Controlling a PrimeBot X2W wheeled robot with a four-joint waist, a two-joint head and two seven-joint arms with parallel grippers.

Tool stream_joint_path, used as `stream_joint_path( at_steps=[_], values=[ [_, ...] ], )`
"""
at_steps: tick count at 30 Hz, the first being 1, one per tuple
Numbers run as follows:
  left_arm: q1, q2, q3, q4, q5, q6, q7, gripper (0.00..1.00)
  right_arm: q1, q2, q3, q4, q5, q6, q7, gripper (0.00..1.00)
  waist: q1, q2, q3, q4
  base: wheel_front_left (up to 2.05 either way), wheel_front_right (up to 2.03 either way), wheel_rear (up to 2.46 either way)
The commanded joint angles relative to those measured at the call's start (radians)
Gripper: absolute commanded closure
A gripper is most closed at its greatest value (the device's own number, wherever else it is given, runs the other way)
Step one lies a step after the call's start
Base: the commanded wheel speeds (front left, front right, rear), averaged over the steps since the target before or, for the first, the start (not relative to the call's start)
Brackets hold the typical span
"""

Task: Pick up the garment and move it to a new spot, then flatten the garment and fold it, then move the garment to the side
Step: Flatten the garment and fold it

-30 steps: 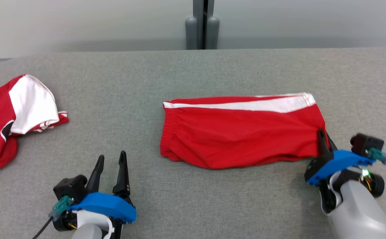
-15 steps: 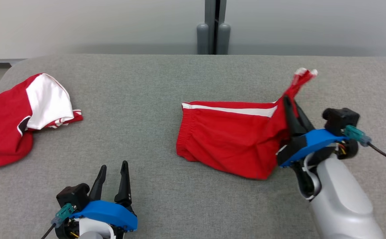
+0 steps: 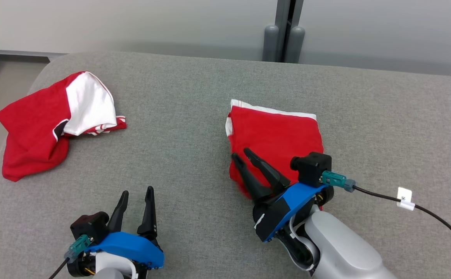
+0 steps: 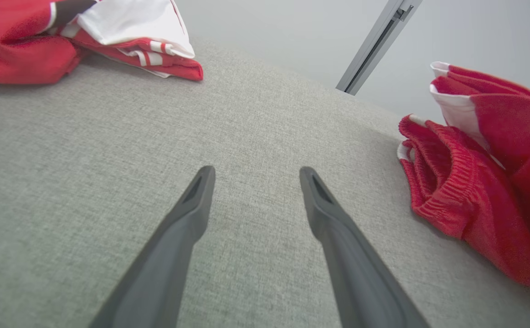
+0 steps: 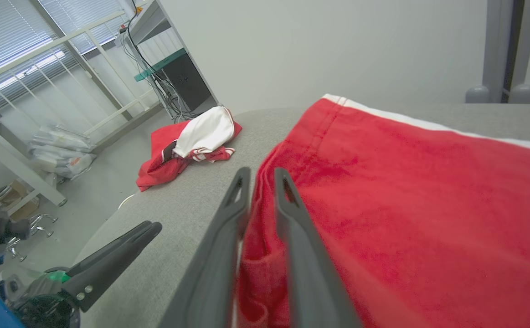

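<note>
Head view: the grey table [image 3: 194, 97] carries two red pieces. The shorts [image 3: 275, 135], the task's garment, lie folded in half just toward 3 o'clock of centre, white stripe along the far edge and the layers not quite square at the 9 o'clock side. A crumpled shirt [image 3: 35, 131] sits well apart at 9 to 10 o'clock, near the table's rounded corner.

The right pincer [image 3: 240, 153] comes in from 5 o'clock over the shorts' near corner. Its fingers stand slightly spread, and in the right wrist view a ridge of red cloth lies between them. It looks slack, not pinched. The left pincer [image 3: 137, 190] hangs at 7 o'clock, spread wide over bare table.

The fold looks done, with the move aside left. The risk is that ridge: if a finger drags it on pulling back, the top layer slides and the fold opens. Pinching only one layer for the move would unfurl the shorts too.
</note>
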Motion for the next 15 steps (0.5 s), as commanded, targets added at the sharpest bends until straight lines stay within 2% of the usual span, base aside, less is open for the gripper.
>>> stream_joint_path(
  at_steps=[1,3,6,11,15],
  values=[
    [-0.015,-0.001,0.006,-0.003,0.009,0.002,-0.003,0.0,-0.008,-0.004,0.014,-0.008,0.013,0.001,-0.011,0.0,0.0,0.0,-0.002,-0.006,0.0,0.0,0.0],
    [-0.015,-0.001,0.009,-0.011,0.034,0.002,-0.003,0.0,-0.018,-0.006,0.03,-0.003,0.027,0.001,-0.027,0.0,0.0,0.0,-0.007,-0.019,0.0,0.0,0.0],
    [-0.006,0.0,0.032,-0.026,0.064,0.002,-0.003,0.0,-0.02,-0.006,-0.033,0.008,-0.028,0.001,-0.039,0.0,0.0,0.0,-0.016,-0.045,0.0,0.0,0.0],
    [0.012,-0.001,0.083,-0.069,0.143,0.014,-0.003,0.0,0.088,-0.004,-0.307,-0.085,-0.215,0.001,-0.038,0.0,0.0,0.0,-0.031,-0.094,0.0,0.0,0.0],
    [0.02,0.0,0.11,-0.097,0.196,0.03,-0.003,0.0,0.185,-0.002,-0.453,-0.161,-0.33,0.001,-0.038,0.0,0.0,0.0,-0.044,-0.127,0.0,0.0,0.0]
  ],
)
